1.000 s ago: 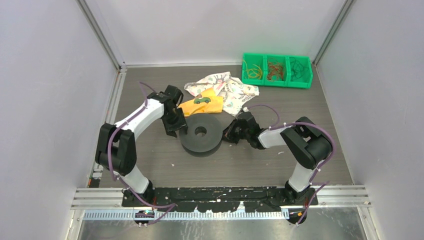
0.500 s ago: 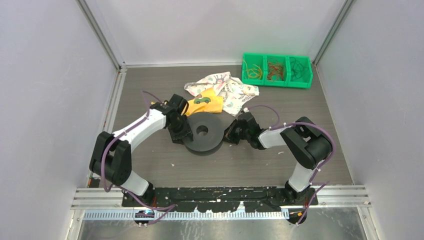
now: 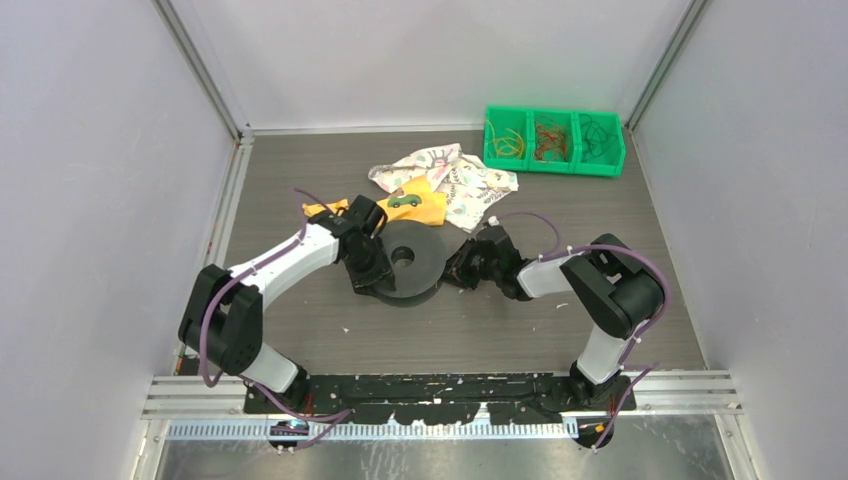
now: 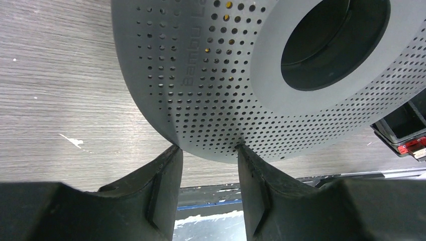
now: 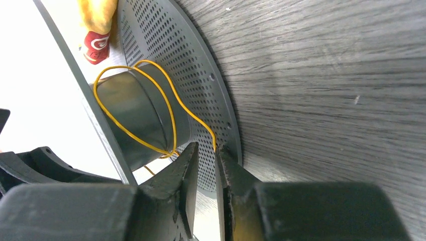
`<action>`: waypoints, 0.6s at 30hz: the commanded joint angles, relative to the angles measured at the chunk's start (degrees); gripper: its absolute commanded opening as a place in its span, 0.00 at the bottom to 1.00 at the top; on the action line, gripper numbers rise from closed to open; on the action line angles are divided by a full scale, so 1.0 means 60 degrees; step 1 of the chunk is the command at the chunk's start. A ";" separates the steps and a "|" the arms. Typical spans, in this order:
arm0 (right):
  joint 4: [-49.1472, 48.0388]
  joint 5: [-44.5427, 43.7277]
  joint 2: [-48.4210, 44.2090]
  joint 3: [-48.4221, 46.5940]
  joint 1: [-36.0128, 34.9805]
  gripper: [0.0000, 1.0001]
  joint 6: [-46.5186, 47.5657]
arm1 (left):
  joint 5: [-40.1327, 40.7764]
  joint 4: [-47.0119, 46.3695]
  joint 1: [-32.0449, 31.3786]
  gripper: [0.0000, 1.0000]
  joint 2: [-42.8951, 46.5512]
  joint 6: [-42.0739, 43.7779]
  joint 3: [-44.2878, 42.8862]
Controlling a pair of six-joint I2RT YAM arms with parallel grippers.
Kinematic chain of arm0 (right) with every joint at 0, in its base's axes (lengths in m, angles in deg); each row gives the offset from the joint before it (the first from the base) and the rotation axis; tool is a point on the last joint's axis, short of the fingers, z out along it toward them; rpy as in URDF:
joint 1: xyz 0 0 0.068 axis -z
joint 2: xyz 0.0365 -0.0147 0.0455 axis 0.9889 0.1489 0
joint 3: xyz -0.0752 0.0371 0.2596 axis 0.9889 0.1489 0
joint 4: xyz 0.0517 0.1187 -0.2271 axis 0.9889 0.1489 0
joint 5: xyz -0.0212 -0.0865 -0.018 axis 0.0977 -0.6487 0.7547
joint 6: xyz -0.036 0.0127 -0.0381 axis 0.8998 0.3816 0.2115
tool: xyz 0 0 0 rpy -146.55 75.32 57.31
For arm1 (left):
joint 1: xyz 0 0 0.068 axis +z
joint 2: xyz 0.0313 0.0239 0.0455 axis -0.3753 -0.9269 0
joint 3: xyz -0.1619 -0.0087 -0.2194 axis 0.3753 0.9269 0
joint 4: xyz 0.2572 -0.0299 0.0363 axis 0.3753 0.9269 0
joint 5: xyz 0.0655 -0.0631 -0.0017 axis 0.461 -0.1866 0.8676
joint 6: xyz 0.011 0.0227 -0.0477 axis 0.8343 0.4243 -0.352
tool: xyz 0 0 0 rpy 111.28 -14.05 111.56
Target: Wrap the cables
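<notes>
The black perforated spool (image 3: 425, 268) lies on the table between both arms. One thin yellow cable (image 5: 215, 141) loops loosely round the spool's core (image 5: 130, 110), between its two flanges. That strand runs down to my right gripper (image 5: 206, 148), whose jaws stand a narrow gap apart, the wire meeting the tip of the right-hand finger. In the top view the right gripper (image 3: 462, 268) sits at the spool's right edge. My left gripper (image 4: 206, 147) is part shut, both fingertips touching the rim of the spool's flange (image 4: 211, 90), which sits between the pads. It stands over the spool's left edge (image 3: 368, 274).
A green three-compartment bin (image 3: 556, 159) at the back right holds more coils, yellow ones (image 3: 507, 143) in its left compartment. A patterned cloth (image 3: 455, 178) and a yellow cloth (image 3: 425, 210) lie just behind the spool. Walls close in on the left, right and back.
My left arm swung right and toward the front until its fingers reached the spool's left rim; the spool shifted slightly toward the back. The right jaws, shut before, have parted a little.
</notes>
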 commanded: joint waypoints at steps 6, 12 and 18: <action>-0.0434 -0.0112 -0.0547 0.0126 0.0001 0.27 -0.0190 | 0.0111 0.0044 -0.0084 0.45 -0.0181 0.0044 -0.0127; 0.0173 -0.0364 -0.1324 0.0421 0.0281 0.28 -0.0034 | 0.0178 0.0256 -0.0084 0.45 0.0016 0.0069 -0.0363; 0.1717 -0.0819 -0.2499 0.0414 0.0713 0.29 0.0837 | 0.0227 0.0509 -0.0084 0.45 0.0169 0.0156 -0.0704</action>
